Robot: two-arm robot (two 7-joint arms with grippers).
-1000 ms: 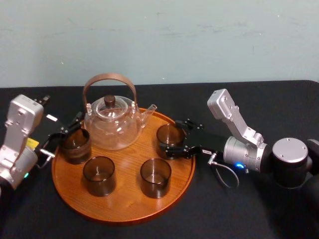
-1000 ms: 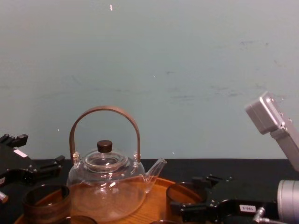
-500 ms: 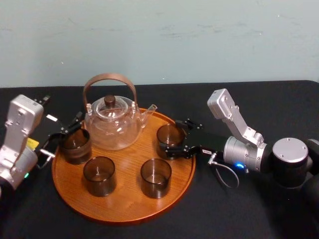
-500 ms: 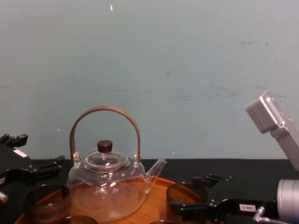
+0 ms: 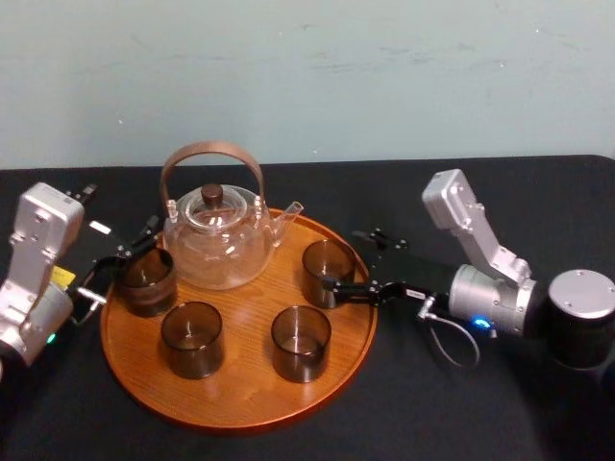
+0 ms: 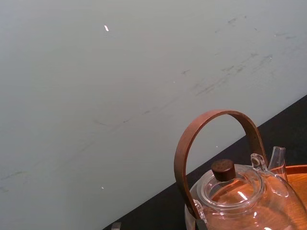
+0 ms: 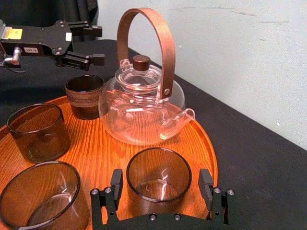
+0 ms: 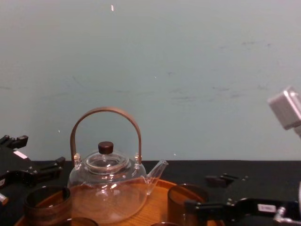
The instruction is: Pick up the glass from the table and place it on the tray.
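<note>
Since a second ago, our right end effector has slid back toward the robot's right, and the silver forearm and elbow have moved right with it. Its fingers are apart and hold nothing. In the right wrist view they stand on either side of the glass with a gap showing at each side, so we judge the grip is already let go.

The glass stands upright on the right part of the tray, just inside the rim, and has not moved. The teapot sits beside it at the back of the tray. Three more tumblers stand on the same wood: one near the front, one front left and one at the left edge. The tray rests on the black bench.

Our left end effector hovers just behind the left-edge tumbler, its fingers apart too, and seems idle.

We take the placing as done and the step in hand as the retreat. The next move calls for a straight pull back along the fingers' own line, keeping them apart so neither clips the glass wall. It should stay high enough to pass over the tray's rim. After that, we would want the arm well clear of the tray on the right.
</note>
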